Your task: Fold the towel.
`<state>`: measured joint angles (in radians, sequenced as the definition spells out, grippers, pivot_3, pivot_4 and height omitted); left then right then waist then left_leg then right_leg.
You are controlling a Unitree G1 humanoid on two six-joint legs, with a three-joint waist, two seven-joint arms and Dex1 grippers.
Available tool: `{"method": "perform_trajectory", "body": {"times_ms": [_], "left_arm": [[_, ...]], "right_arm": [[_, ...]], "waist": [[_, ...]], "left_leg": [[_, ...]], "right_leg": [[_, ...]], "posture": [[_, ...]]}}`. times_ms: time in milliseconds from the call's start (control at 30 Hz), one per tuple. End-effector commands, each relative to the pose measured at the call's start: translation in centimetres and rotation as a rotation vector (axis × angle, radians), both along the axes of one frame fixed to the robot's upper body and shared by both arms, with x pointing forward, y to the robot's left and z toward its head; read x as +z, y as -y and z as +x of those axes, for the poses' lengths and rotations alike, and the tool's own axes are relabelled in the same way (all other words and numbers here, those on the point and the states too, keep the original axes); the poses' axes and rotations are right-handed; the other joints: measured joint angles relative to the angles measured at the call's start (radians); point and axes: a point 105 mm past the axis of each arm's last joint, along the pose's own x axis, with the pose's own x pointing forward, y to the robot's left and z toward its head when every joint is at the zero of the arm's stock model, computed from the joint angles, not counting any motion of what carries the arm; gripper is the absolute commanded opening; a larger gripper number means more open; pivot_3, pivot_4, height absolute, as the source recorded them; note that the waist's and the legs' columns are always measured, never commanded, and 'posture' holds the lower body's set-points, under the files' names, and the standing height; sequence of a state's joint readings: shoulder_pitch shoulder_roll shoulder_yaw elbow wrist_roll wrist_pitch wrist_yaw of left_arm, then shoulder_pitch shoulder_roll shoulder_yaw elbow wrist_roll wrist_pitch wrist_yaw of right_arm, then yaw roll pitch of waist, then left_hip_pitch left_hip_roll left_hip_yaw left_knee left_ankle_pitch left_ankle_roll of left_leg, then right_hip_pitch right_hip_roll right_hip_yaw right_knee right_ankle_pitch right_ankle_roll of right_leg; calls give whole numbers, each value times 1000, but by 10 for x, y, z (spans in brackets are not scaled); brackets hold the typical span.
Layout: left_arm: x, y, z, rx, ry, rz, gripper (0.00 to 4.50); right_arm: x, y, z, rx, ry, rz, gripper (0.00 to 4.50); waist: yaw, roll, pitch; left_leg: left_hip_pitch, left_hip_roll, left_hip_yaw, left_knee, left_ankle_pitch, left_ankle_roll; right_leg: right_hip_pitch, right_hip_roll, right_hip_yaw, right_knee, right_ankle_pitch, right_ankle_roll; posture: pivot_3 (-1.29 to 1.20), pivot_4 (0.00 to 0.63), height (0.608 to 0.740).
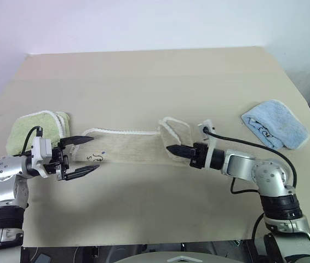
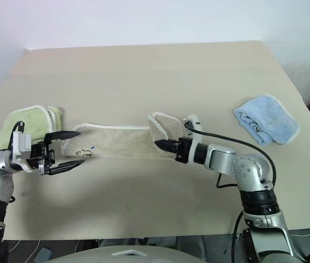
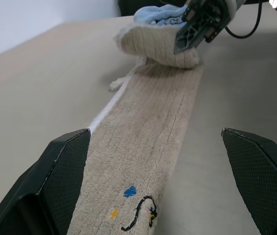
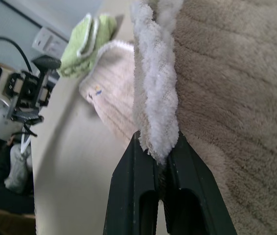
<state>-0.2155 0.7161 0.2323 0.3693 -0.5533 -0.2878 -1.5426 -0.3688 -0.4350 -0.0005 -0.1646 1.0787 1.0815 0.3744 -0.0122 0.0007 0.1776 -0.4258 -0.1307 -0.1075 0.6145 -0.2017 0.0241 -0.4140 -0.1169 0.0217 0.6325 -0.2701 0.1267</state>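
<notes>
From the head views, the towel (image 1: pixel 125 147) lies as a long narrow strip across the middle of the desk (image 1: pixel 144 76), its right end folded back over itself, with a green towel (image 1: pixel 34 130) near the left edge and a blue towel (image 1: pixel 275 123) near the right edge. In the left wrist view the left gripper (image 3: pixel 160 183) has its fingers spread wide, one on each side of the strip's logo end (the towel is not touched). In the right wrist view the right gripper (image 4: pixel 164 147) pinches the towel's white corded edge between closed fingers.
</notes>
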Motion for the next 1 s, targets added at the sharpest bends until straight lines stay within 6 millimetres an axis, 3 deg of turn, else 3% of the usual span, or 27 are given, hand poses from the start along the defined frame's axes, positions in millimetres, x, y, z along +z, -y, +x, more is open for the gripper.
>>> {"method": "perform_trajectory", "body": {"times_ms": [33,233,433,733,867,1000], "left_arm": [[13,-5,-1,13,47,14,4500],[14,-2,3,9,52,18,4500],[14,-1,7,6,61,22,4500],[14,1,12,3,67,25,4500],[15,2,15,3,68,24,4500],[18,8,19,-5,61,-13,4500]], "right_arm": [[9,-7,2,27,40,15,31],[7,-16,-1,59,43,0,31],[12,-19,-2,75,68,-11,1766],[41,-7,-8,92,155,-9,4479],[55,3,-17,112,200,-12,4479],[72,29,-28,118,391,-85,4479]], "waist": [[0,0,0],[0,0,0],[-1,0,0],[0,0,0],[0,0,0],[3,-1,0]], "left_leg": [[0,0,0,0,0,0],[0,0,0,0,0,0],[0,0,0,0,0,0],[0,0,0,0,0,0],[0,0,0,0,0,0],[0,0,0,0,0,0]], "right_leg": [[0,0,0,0,0,0],[0,0,0,0,0,0],[-1,0,0,1,0,0],[-1,0,0,1,0,0],[-1,0,0,1,0,0],[-1,0,-1,1,1,0]], "posture": [[0,150,728],[0,150,728],[0,150,728],[0,150,728],[0,150,728],[0,150,728]]}}
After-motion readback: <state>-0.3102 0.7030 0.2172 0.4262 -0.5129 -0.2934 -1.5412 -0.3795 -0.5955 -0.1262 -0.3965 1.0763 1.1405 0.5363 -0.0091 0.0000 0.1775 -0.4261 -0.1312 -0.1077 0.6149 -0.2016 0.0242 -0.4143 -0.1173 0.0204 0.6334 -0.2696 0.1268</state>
